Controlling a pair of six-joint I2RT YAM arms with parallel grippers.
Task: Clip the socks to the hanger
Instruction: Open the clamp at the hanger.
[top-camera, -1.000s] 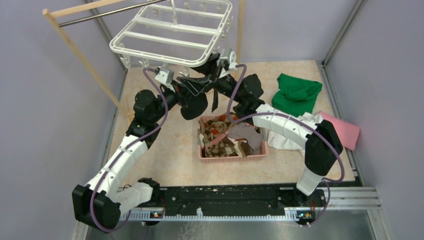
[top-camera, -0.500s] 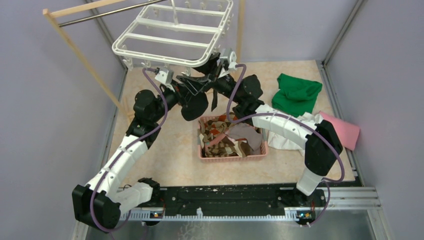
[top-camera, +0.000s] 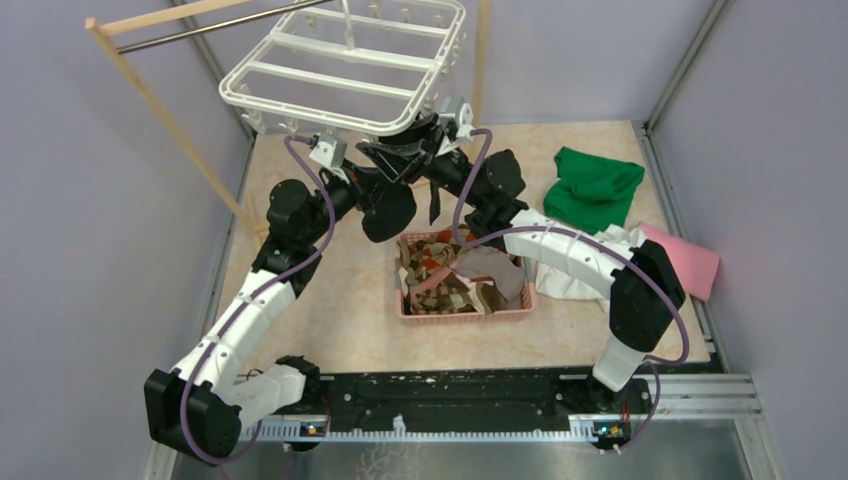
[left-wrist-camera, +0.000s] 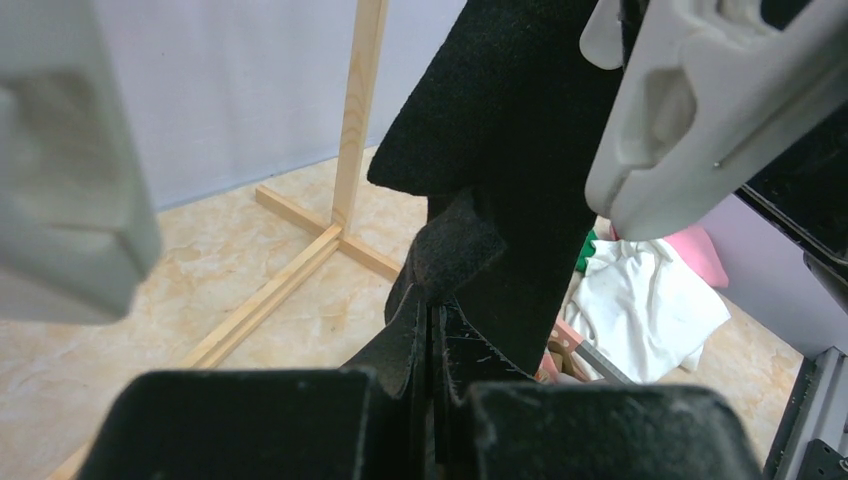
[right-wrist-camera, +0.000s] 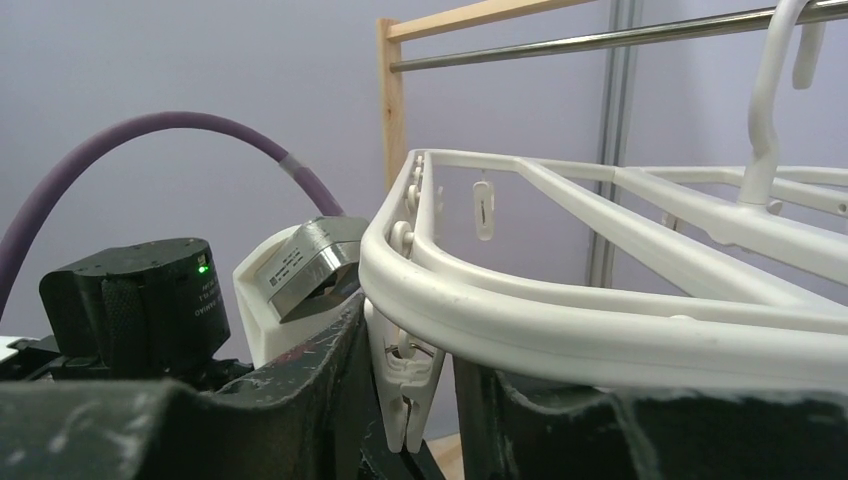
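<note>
A black sock (left-wrist-camera: 520, 150) is pinched in my left gripper (left-wrist-camera: 437, 330), which is shut on its lower edge; the sock rises past a white clip (left-wrist-camera: 700, 110). From above, the sock (top-camera: 432, 195) hangs between both wrists under the near rim of the white hanger (top-camera: 340, 75). My right gripper (right-wrist-camera: 410, 400) brackets one dangling clip (right-wrist-camera: 408, 385) below the hanger's rim (right-wrist-camera: 600, 310). One finger (right-wrist-camera: 300, 400) touches the clip and the other stands a hair off it. More socks (top-camera: 450, 275) fill the pink basket (top-camera: 465, 312).
The hanger hangs from a wooden rack (top-camera: 160, 110) with a metal bar at the back left. A green cloth (top-camera: 595, 185), a white cloth (top-camera: 570, 280) and a pink cloth (top-camera: 690, 262) lie to the right of the basket. Pale lavender walls enclose the table.
My right gripper has narrowed onto the clip. The hanger has barely moved. Both wrists stayed in place; the left grip on the sock is unchanged.
</note>
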